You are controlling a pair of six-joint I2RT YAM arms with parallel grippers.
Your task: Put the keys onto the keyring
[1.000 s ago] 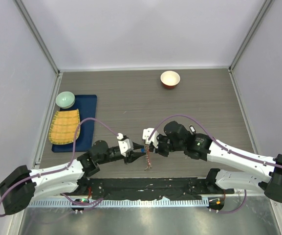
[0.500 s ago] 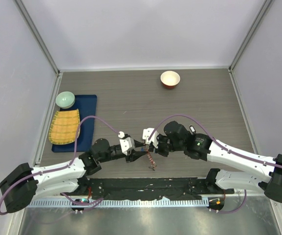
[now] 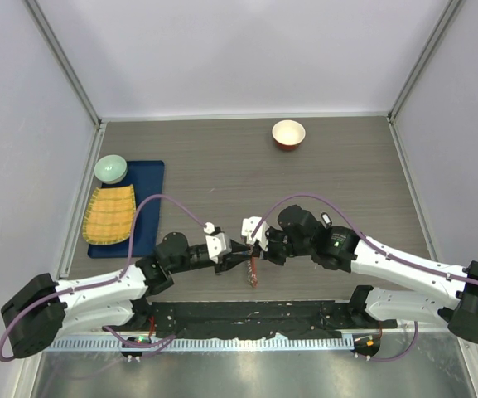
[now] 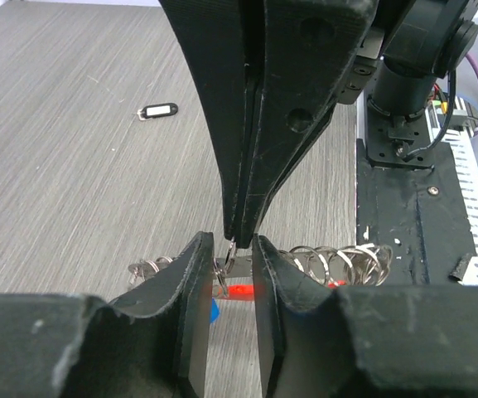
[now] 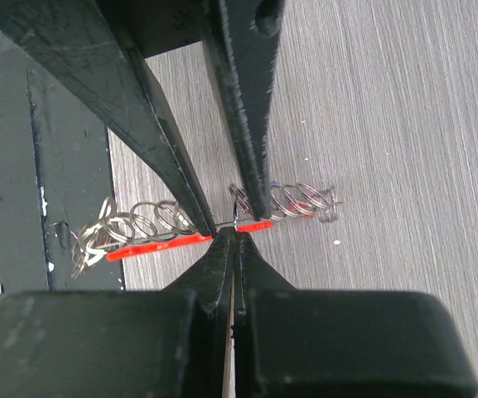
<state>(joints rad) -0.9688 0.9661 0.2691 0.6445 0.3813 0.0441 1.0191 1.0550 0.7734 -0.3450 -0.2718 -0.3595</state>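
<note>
The keyring (image 3: pixel 252 272) is a red bar with a row of silvery rings, and it hangs between my two grippers near the table's front edge. My left gripper (image 3: pixel 237 251) has its jaws narrowly apart and on either side of one silvery ring (image 4: pixel 219 269) of the keyring, not gripping it. My right gripper (image 3: pixel 246 246) is shut and pinches that ring's edge (image 5: pixel 235 222). The red bar (image 4: pixel 240 292) and the rings (image 4: pixel 338 261) run behind the left fingers. A blue key head (image 4: pixel 214 311) peeks out beside them. A black-and-white oval key (image 4: pixel 157 110) lies alone on the table.
A red-rimmed white bowl (image 3: pixel 288 133) stands at the back. A blue tray (image 3: pixel 149 178) at the left holds a green bowl (image 3: pixel 111 169) and a yellow cloth (image 3: pixel 111 215). The black base plate (image 3: pixel 247 319) runs along the near edge under the keyring's end.
My left gripper has edged right, closer to the right gripper. The hanging keyring swung slightly right and came back. The right arm has stayed put.
</note>
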